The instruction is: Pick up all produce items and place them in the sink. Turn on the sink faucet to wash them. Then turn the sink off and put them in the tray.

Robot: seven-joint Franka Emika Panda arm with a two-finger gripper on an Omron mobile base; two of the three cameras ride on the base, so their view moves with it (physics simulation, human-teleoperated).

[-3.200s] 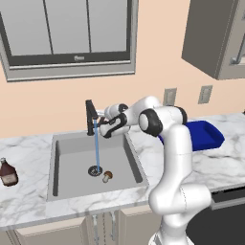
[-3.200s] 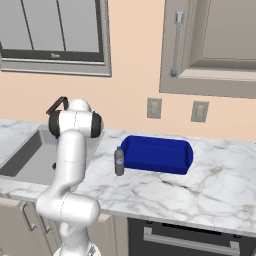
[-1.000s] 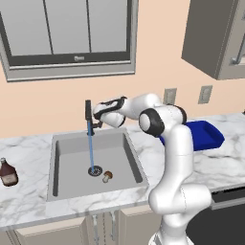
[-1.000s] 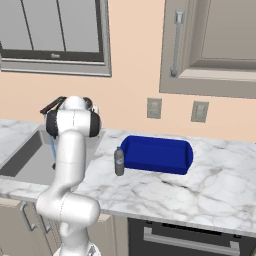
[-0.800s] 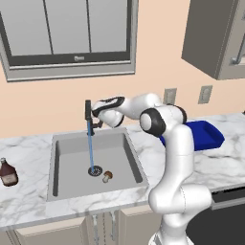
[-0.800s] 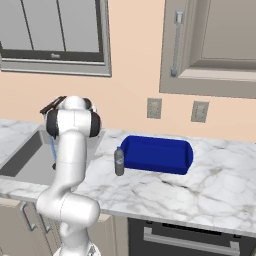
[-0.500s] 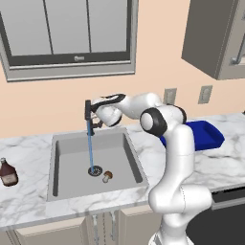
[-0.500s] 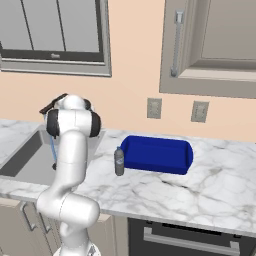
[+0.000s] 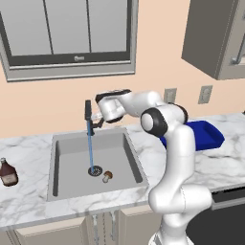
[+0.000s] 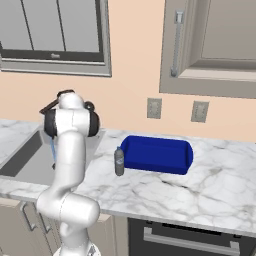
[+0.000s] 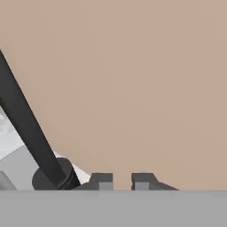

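Left base view shows the gripper (image 9: pixel 97 119), fingers nearly closed on nothing, beside the slim black faucet (image 9: pixel 88 115) at centre; small brown-capped mushroom (image 9: pixel 108 176) lies by the drain; push the lever gently sideways

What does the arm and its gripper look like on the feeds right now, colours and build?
The arm is glossy white, built of rounded tubular links with dark grey to black rings at the joints. The hand is a white block with a black band along its top. The gripper has two small, squared, dark grey finger tips with paler pads. No cables show, but a dark marking shows on the base.
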